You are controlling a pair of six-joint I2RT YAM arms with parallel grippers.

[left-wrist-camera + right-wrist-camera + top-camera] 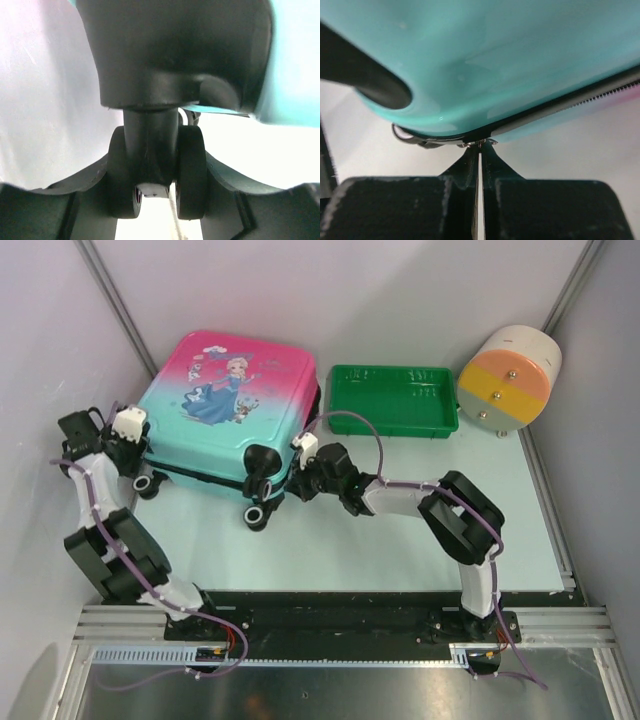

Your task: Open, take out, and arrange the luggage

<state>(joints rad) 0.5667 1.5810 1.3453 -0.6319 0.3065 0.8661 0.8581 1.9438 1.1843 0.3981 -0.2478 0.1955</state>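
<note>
Pinching the little metal zipper pull point(470, 143) is my right end effector point(479, 165). Its two fingers are pressed tight together on it, low in the middle of the right wrist view.

My left end effector point(156, 195) has its fingers apart, one on each side of a black wheel point(152, 165). I cannot tell if they squeeze it.

The luggage point(225, 405) lies flat and partly unzipped on the counter point(400, 530), in the upper left of the top view. Its teal end is near me and its pink end is far.

Farther back, a green tray point(390, 430) sits just beside it. A white-and-orange cylinder point(508, 375) is in the upper right.

I think the pull could slip out, because I only hold its tip. The wheel can spin and turn, so it is a wobbly thing to hold. If I tug the zipper hard, the luggage might slide and bump the tray.
</note>
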